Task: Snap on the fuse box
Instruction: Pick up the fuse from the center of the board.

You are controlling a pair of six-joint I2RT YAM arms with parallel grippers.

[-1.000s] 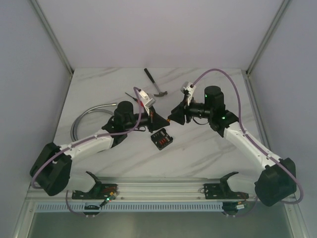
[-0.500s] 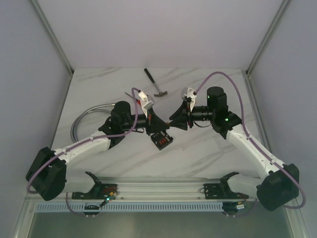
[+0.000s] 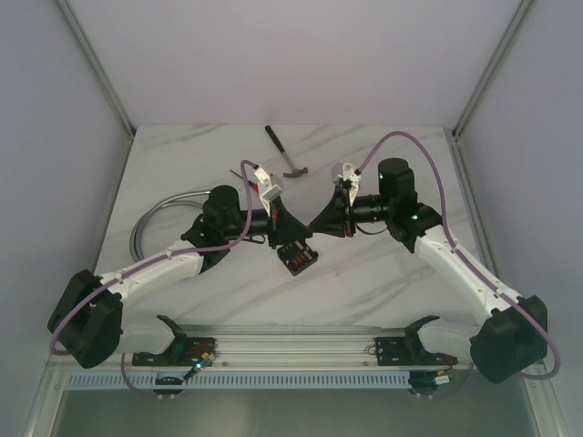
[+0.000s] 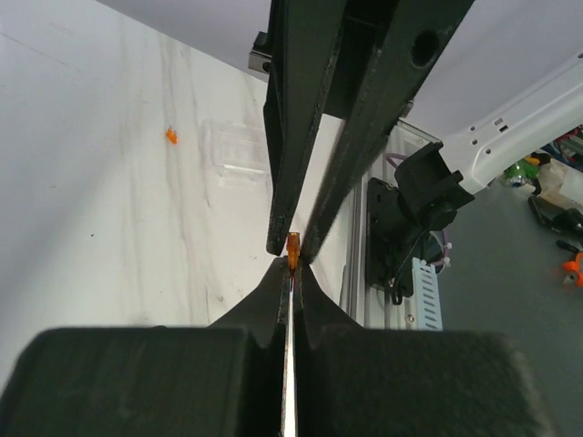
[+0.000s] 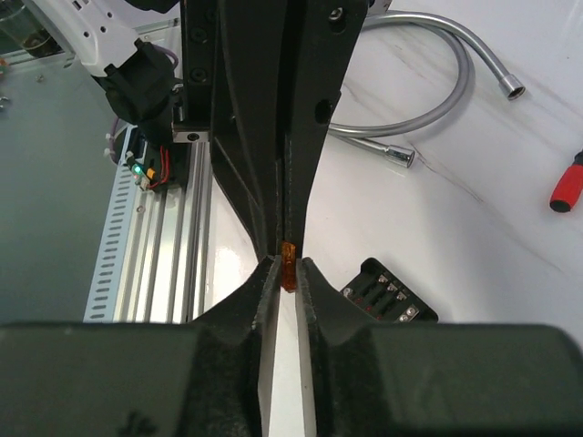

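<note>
The fuse box (image 3: 296,258), a small black square box with rows of tiny red and orange fuses on its face, lies flat on the table between the two arms, just nearer the bases than the two grippers, which meet tip to tip above it. It is touched by neither.

The left gripper (image 4: 291,266) is clamped on a tiny orange fuse (image 4: 292,244), held at the very tips. The jaws of the right gripper (image 5: 288,273) stand a little apart on either side of the same fuse; whether it is already pressed by them cannot be told.

The box is judged to be light, stiff, hard plastic, likely to slide when pushed. It is best taken by two opposite side walls, not by the fuse-studded face. The fuse is judged very light, rigid and easily flicked away.

The table (image 3: 392,273) is white, marble-patterned and looks smooth. Also seen on it are:
- a hammer (image 3: 288,157) at the far side
- a flexible metal hose (image 3: 159,211) at the left
- a red-handled screwdriver (image 5: 567,187)
- a loose orange fuse (image 4: 171,136)
- a clear plastic piece (image 4: 232,155), possibly a cover

Plain pale walls and metal frame posts enclose the table.
</note>
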